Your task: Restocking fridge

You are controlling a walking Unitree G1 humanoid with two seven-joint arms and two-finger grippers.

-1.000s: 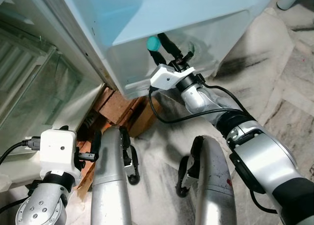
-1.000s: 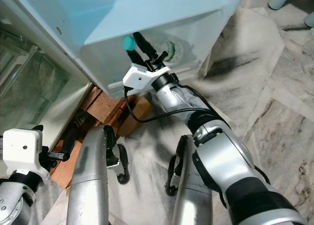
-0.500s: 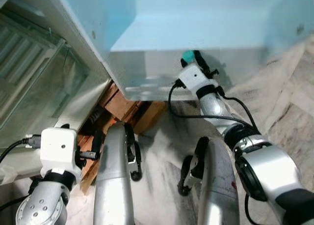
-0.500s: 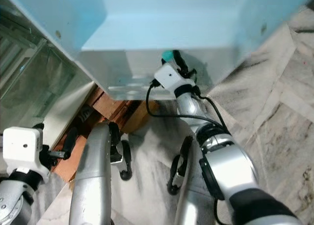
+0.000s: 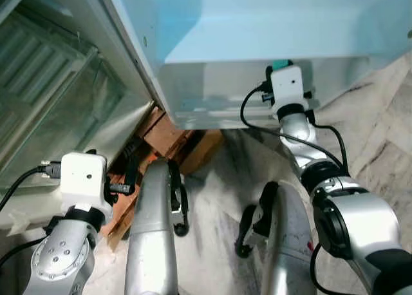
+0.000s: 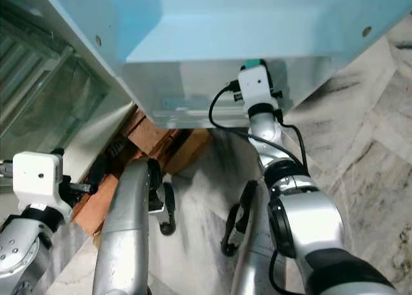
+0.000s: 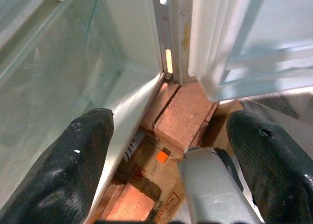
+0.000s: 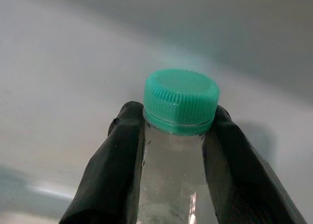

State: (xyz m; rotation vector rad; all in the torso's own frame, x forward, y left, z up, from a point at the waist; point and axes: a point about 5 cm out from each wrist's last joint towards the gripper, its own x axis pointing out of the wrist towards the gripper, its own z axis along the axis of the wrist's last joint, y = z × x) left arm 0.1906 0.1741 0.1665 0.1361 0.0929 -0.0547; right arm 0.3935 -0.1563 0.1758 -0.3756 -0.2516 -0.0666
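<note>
Hanging low at the robot's left side, the left gripper [image 7: 168, 160] had its two black fingers [image 7: 73, 175] spread wide with nothing between them. Past those fingers, in the left wrist view, lay reddish bricks [image 7: 181, 111] and a printed cardboard piece [image 7: 151, 168] under the fridge's base, and beside them the glass-fronted lower compartment [image 7: 54, 82]. Between the two arms, the robot's silver legs [image 5: 151, 243] stood on the marbled floor [image 5: 380, 147].

Farther out, the right arm [image 5: 302, 147] reached forward to the open fridge door [image 5: 270, 24], its white wrist block [image 5: 287, 85] up against the clear door bin [image 5: 212, 92]. The right gripper [image 8: 176, 150] was closed on the neck of a clear bottle [image 8: 173, 180], one finger [image 8: 110, 170] on each side just under the green cap [image 8: 181, 100]. From the head views a sliver of that green showed above the wrist block, at the bin's wall. Whether the bottle was standing inside the bin could not be made out.
</note>
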